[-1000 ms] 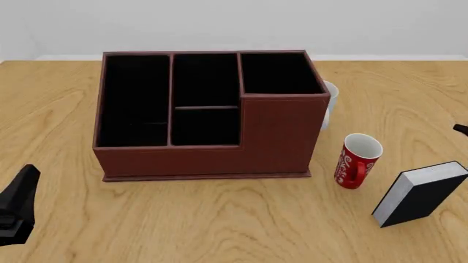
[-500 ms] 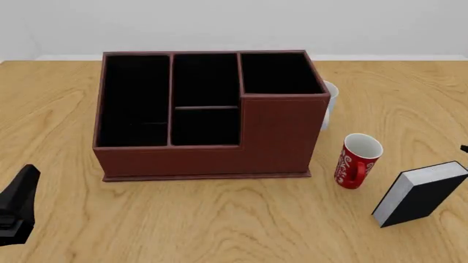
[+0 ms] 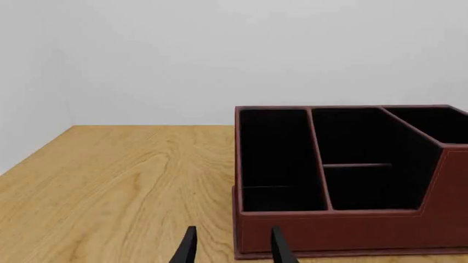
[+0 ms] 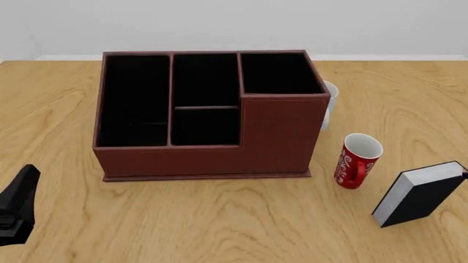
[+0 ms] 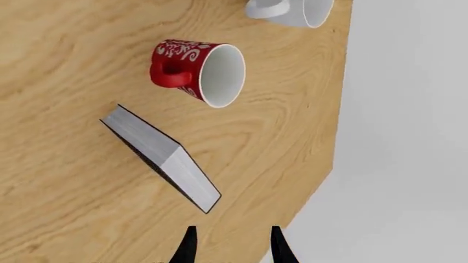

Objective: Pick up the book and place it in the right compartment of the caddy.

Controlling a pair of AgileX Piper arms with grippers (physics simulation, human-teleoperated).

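Note:
The book is a black slab with white page edges, standing on the table at the right, next to the red mug. In the right wrist view the book lies ahead of my right gripper, which is open, empty and apart from it. The red-brown caddy sits mid-table, and its right compartment holds nothing. My left gripper hovers at the near left, and its fingers show open and empty in the left wrist view, short of the caddy.
A white mug stands behind the caddy's right side and also shows in the right wrist view. The red mug sits between the book and the caddy. The table runs on to the right past the book.
The dark tip of my right arm at the front view's right edge has slid down toward the book. The left arm, book, mugs and caddy have not moved.

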